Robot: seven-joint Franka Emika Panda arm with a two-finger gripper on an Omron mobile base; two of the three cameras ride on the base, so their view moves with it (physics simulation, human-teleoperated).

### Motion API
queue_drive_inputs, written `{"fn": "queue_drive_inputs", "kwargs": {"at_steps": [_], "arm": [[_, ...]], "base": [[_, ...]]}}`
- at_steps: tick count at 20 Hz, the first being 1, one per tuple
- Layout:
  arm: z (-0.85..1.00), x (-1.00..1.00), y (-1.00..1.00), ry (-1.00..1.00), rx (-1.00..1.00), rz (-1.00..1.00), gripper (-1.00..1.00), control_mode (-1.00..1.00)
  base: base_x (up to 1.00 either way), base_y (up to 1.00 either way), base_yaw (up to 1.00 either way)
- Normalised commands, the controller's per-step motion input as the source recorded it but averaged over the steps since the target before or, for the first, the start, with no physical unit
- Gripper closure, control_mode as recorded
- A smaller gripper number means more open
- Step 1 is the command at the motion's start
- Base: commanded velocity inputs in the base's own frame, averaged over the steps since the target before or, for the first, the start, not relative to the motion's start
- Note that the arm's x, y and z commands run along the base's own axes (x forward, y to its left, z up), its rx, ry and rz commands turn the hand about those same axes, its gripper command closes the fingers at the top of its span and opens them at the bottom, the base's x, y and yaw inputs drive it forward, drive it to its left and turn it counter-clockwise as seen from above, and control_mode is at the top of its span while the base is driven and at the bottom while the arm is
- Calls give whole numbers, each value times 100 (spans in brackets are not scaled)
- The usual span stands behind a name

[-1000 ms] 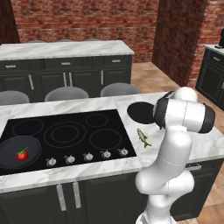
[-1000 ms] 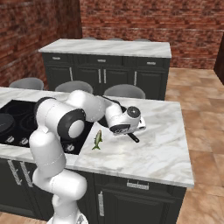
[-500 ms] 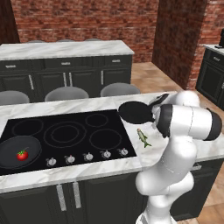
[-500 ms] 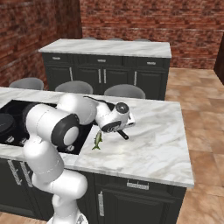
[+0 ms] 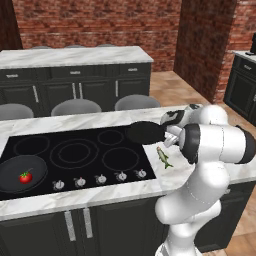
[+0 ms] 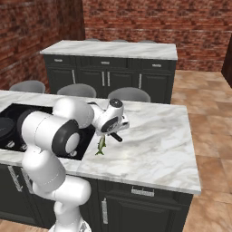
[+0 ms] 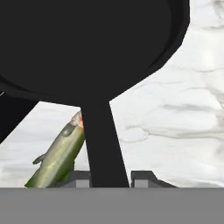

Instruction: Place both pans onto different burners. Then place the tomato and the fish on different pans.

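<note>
The second pan (image 5: 145, 132) is held by its handle (image 7: 101, 144), which runs straight down between the nearly closed fingers of the gripper (image 7: 110, 177); the grip at the handle is judged to keep the dish level and free while it is carried clear of the counter. In the left base view the pan is seen at the right edge of the cooktop (image 5: 80, 150), lifted just right of the rear right burner (image 5: 111, 136), and nothing is seen inside it. The other pan (image 5: 21, 174) is set on the front left burner, and the tomato (image 5: 25, 176) lies in it. The fish (image 5: 164, 157) lies on the marble counter (image 6: 149, 149) just beside the cooktop's right edge, below the carried pan's handle, and is not yet in any pan
</note>
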Motion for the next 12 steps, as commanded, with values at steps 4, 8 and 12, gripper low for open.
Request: {"fn": "queue_drive_inputs", "kwargs": {"at_steps": [4, 8, 12], "arm": [[-7, -32, 19, 2, 0, 14, 100, -100], [-19, -33, 16, 0, 0, 14, 100, -100], [-24, -23, 24, 0, 0, 15, 100, -100]], "base": [[0, 0, 0], [0, 0, 0], [0, 0, 0]]}}
